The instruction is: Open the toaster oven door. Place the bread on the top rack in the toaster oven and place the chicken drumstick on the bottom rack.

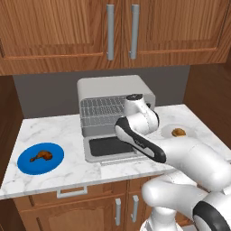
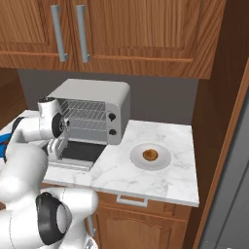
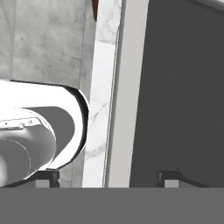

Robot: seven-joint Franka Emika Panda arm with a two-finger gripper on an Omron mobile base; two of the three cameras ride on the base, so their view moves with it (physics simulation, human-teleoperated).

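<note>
Hanging over the lowered toaster oven door [image 1: 110, 149], the gripper [image 3: 107, 177] has its two fingertips set wide apart with nothing between them; in the hand view they straddle the door's pale grey frame edge, dark glass to the right and marble worktop [image 3: 98, 109] to the left. The door lies flat on the worktop at the centre of the left base view, and the toaster oven [image 1: 115, 88] behind it stands open, showing the top rack [image 1: 101, 107] and the bottom rack [image 1: 97, 121] as wire grids, both bare.

The gripper is still down at the door, so the step in hand is likely still working the door open. The bread [image 2: 150, 155] sits on a white plate [image 2: 163, 163] at centre right of the right base view, well apart from the oven. The chicken drumstick [image 1: 40, 156] lies on a blue plate [image 1: 54, 164] at lower left of the left base view.

Next the arm needs to lift clear of the door, swing to the bread, come down over it and close gently, since the bun is small and round and could roll out of a skewed grip.
</note>
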